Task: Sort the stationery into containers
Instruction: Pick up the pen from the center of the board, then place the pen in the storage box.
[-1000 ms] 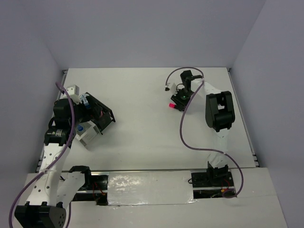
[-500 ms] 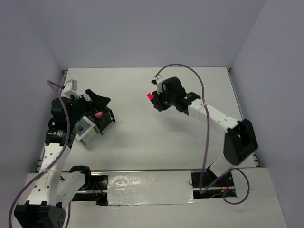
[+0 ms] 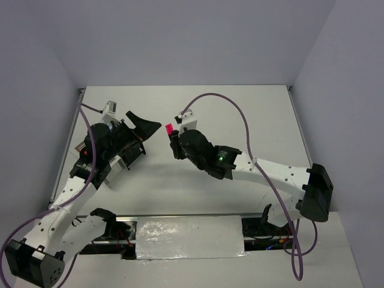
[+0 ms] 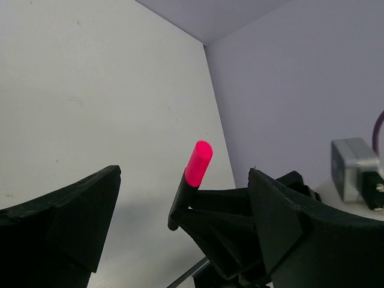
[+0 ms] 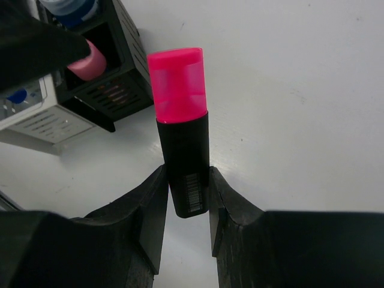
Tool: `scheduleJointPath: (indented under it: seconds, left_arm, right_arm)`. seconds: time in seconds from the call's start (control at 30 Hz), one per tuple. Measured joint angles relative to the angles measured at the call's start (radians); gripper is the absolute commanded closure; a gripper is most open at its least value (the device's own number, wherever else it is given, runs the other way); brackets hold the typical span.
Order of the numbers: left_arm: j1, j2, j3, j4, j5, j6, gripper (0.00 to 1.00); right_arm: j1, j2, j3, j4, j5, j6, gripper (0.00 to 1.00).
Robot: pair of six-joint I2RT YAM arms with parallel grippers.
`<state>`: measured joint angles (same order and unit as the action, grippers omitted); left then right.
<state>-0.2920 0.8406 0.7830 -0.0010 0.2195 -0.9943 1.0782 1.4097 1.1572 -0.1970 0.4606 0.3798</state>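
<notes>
Marker [image 5: 180, 150] shows only its pink cap from overhead, centre-left; organizer [image 5: 114, 90] partly hidden at left. Black barcoded body, clamped in right gripper [image 5: 187, 183]; left gripper [image 4: 184, 180] gapes wide.

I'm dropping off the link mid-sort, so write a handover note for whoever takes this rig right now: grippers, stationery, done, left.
Right gripper: shut on the black marker with the pink cap, cap end out, held in the air.
Left gripper: open, empty, facing that marker, not touching it.
Black two-compartment organizer joined to a white-grey slotted box: pink-tan cylinder in one black compartment, a blue item in the other.
Done: those two stowed.
Left: the marker, probably via hand-off to the left gripper.
</notes>
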Motion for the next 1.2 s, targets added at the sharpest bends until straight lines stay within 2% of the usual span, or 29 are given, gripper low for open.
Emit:
scheduleJointPath:
  seconds: [0.37, 0.47, 0.57, 0.6, 0.63, 0.67, 0.7, 0.73, 0.77, 0.87, 0.93, 1.07, 1.2]
  left_arm:
    - [-0.087, 0.1, 0.003, 0.027, -0.029, 0.001, 0.06]
    - [-0.101, 0.113, 0.008, 0.04, -0.028, 0.005, 0.16]
    - [-0.111, 0.123, 0.009, 0.056, -0.023, 0.02, 0.49]
    - [-0.113, 0.127, 0.009, 0.061, -0.021, 0.027, 0.72]
    - [-0.113, 0.129, 0.009, 0.066, -0.019, 0.024, 0.88]
    - [-0.114, 0.131, 0.011, 0.068, -0.016, 0.039, 1.0]
    - [-0.116, 0.132, 0.016, 0.062, -0.013, 0.049, 1.0]
    - [-0.117, 0.135, 0.027, 0.049, -0.014, 0.066, 1.0]
    - [-0.118, 0.139, 0.044, 0.024, -0.022, 0.085, 1.0]
    - [-0.118, 0.149, 0.124, -0.072, -0.1, 0.169, 1.0]
    - [-0.118, 0.146, 0.187, -0.137, -0.202, 0.241, 1.0]
    - [-0.099, 0.124, 0.28, -0.242, -0.544, 0.395, 1.0]
    - [0.024, 0.128, 0.291, -0.31, -0.842, 0.446, 1.0]
  right_arm:
    - [0.064, 0.042, 0.116, -0.029, 0.058, 0.001, 1.0]
    - [0.071, 0.06, 0.14, -0.042, 0.054, -0.003, 1.0]
    - [0.082, 0.071, 0.156, -0.047, 0.048, -0.008, 1.0]
    - [0.085, 0.072, 0.16, -0.05, 0.044, -0.01, 1.0]
    - [0.09, 0.072, 0.16, -0.051, 0.039, -0.013, 1.0]
    - [0.094, 0.072, 0.16, -0.053, 0.036, -0.02, 0.95]
    - [0.095, 0.073, 0.16, -0.053, 0.032, -0.025, 0.8]
    - [0.093, 0.073, 0.159, -0.05, 0.026, -0.029, 0.17]
    - [0.09, 0.073, 0.158, -0.042, 0.02, -0.029, 0.01]
    - [0.064, 0.058, 0.105, 0.014, -0.064, -0.029, 0.0]
    - [0.032, 0.026, 0.028, 0.034, -0.112, -0.019, 0.0]
    - [-0.051, -0.083, -0.14, 0.05, -0.138, 0.0, 0.0]
    - [-0.069, -0.197, -0.222, 0.07, -0.155, 0.002, 0.0]
